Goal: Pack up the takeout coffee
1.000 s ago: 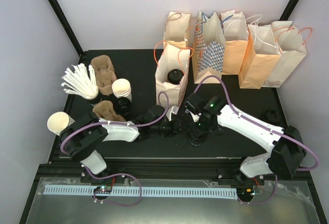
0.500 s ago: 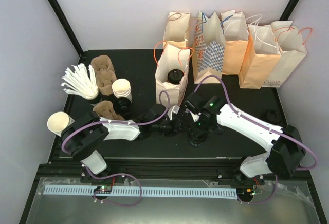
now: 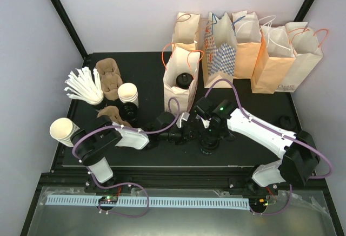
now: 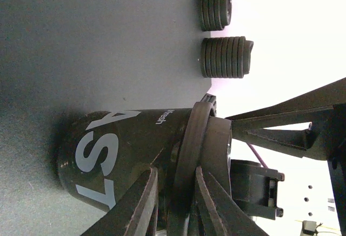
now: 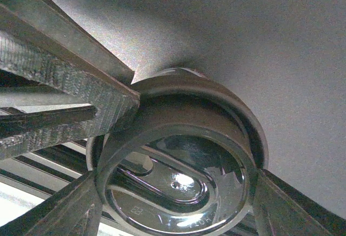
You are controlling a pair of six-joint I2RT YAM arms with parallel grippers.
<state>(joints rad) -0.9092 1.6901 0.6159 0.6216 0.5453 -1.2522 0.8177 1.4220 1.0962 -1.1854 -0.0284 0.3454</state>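
Black tabletop (image 3: 135, 63) under pale walls, and near its front edge, a little right of the middle, in front of both arms, there's the coffee cup (image 4: 116, 155). It's upright, base down at the table, dark-sided in the wrist view with big pale letters, and the black lid (image 5: 178, 187) is on top. From overhead it's almost buried beneath the two wrists.

The right gripper (image 5: 175, 179) comes at it from above, one finger against each side at the lid's edge, so that's a wide grasp on the cup. The left gripper (image 4: 175, 170) reaches in from the side, its narrow jaws pinched on the lid's rim, one finger over the top and one beneath.

Just behind the cup stands an open paper bag (image 3: 174, 92) with orange handles, and a black-lidded cup (image 3: 184, 78) sits down inside it. Further back, a row of paper bags (image 3: 270, 52) lines the wall.

Off to the left are brown cup carriers (image 3: 108, 76), a bundle of white sticks (image 3: 84, 87) and a stack of cream cups (image 3: 128, 92). A second cream stack (image 3: 62, 130) sits by the left arm's shoulder. Towards the right edge, two short stacks of black lids (image 4: 227, 57) sit on the table
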